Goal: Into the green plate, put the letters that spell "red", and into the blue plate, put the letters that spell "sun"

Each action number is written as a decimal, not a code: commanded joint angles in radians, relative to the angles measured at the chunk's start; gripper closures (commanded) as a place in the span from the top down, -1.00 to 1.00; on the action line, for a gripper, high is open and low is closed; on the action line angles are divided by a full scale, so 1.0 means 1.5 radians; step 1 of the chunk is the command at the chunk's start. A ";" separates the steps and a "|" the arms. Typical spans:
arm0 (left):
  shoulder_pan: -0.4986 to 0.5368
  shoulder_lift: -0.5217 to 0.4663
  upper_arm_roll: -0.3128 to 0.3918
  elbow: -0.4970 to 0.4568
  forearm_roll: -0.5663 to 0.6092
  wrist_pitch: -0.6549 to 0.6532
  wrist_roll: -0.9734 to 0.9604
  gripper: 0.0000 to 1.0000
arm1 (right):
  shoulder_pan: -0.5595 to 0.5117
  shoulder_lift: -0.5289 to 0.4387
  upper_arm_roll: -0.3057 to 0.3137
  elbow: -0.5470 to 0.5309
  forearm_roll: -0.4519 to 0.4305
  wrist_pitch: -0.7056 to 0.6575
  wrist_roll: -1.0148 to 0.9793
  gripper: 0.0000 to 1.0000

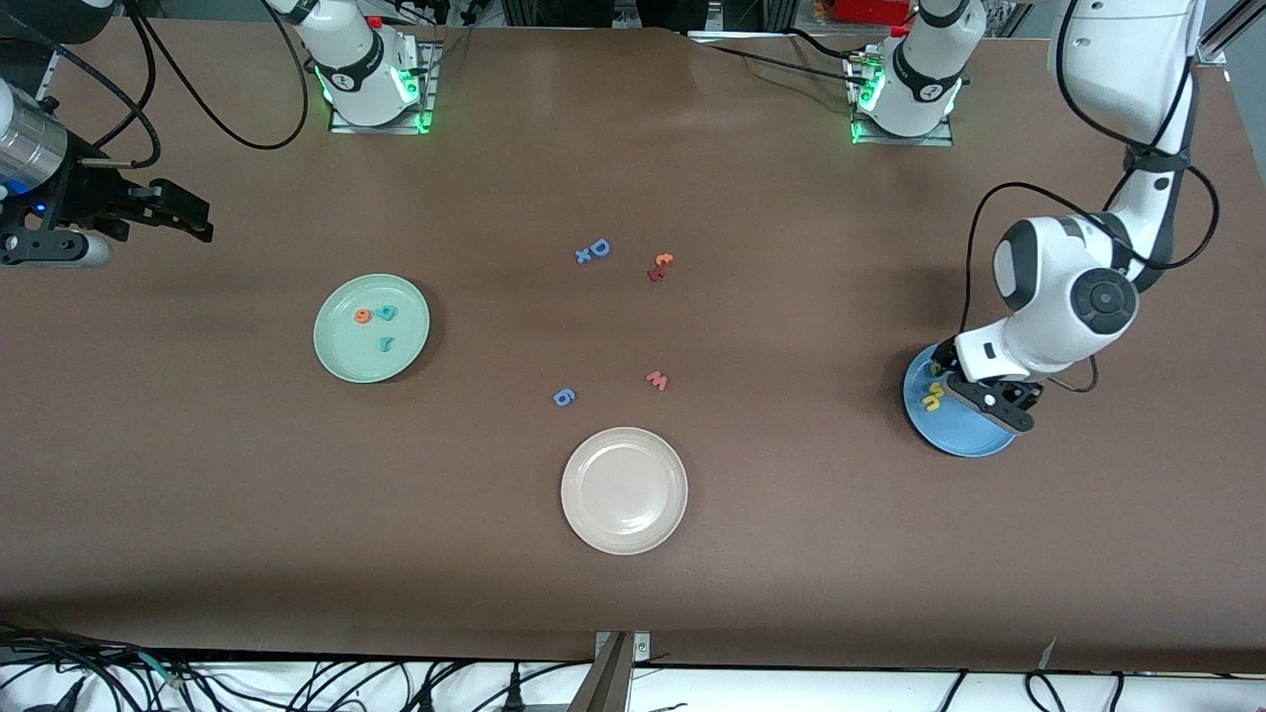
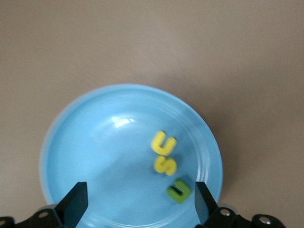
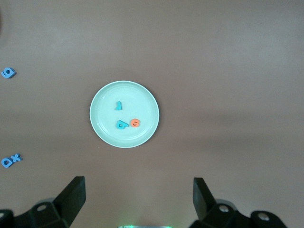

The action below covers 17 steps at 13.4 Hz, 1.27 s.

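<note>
The green plate (image 1: pixel 346 351) lies toward the right arm's end of the table and holds an orange "e" (image 1: pixel 363 316), a teal "d" (image 1: pixel 388 312) and a teal "r" (image 1: pixel 386 343). The right wrist view shows the same plate (image 3: pixel 107 126) from high above. The blue plate (image 1: pixel 964 435) holds a yellow "u" (image 2: pixel 163 142), a yellow-orange "s" (image 2: pixel 165 165) and a green "n" (image 2: pixel 179 191). My left gripper (image 2: pixel 138 197) hangs open just over that plate, holding nothing, the "n" close to one finger. My right gripper (image 3: pixel 138 194) waits open over bare table.
A beige-white plate (image 1: pixel 624 489) sits mid-table, nearest the front camera. Loose letters lie in the middle: a blue "D" and "x" (image 1: pixel 592 251), an orange "t" with a dark red letter (image 1: pixel 660 267), a pink "w" (image 1: pixel 657 380) and a blue "g" (image 1: pixel 564 397).
</note>
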 commanded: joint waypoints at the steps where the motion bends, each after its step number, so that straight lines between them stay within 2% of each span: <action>1: 0.007 -0.101 0.004 -0.004 -0.023 -0.030 -0.010 1.00 | -0.007 0.008 0.001 0.018 0.014 -0.022 -0.007 1.00; 3: 0.007 -0.170 0.001 -0.004 -0.023 -0.073 -0.039 1.00 | -0.007 0.007 0.001 0.017 0.015 -0.025 -0.007 1.00; 5: 0.007 -0.246 -0.011 -0.003 -0.012 -0.141 -0.125 1.00 | -0.007 0.007 0.001 0.018 0.015 -0.027 -0.007 1.00; 7: 0.041 -0.306 -0.055 0.001 0.006 -0.202 -0.208 1.00 | -0.007 0.008 0.001 0.019 0.015 -0.026 -0.007 1.00; 8: 0.073 -0.324 -0.097 0.001 0.006 -0.222 -0.247 1.00 | -0.007 0.007 0.003 0.019 0.016 -0.028 -0.007 1.00; 10: 0.145 -0.333 -0.172 0.025 0.005 -0.269 -0.340 1.00 | -0.007 0.007 0.002 0.018 0.016 -0.034 -0.007 1.00; 12: 0.160 -0.332 -0.190 0.044 0.004 -0.293 -0.391 1.00 | -0.007 0.007 0.003 0.018 0.016 -0.037 -0.006 1.00; 16: 0.204 -0.329 -0.242 0.056 -0.004 -0.297 -0.400 1.00 | -0.007 0.007 0.003 0.019 0.013 -0.029 -0.006 1.00; 17: 0.203 -0.328 -0.244 0.060 -0.004 -0.300 -0.421 1.00 | -0.007 0.007 0.003 0.019 0.010 -0.027 -0.006 1.00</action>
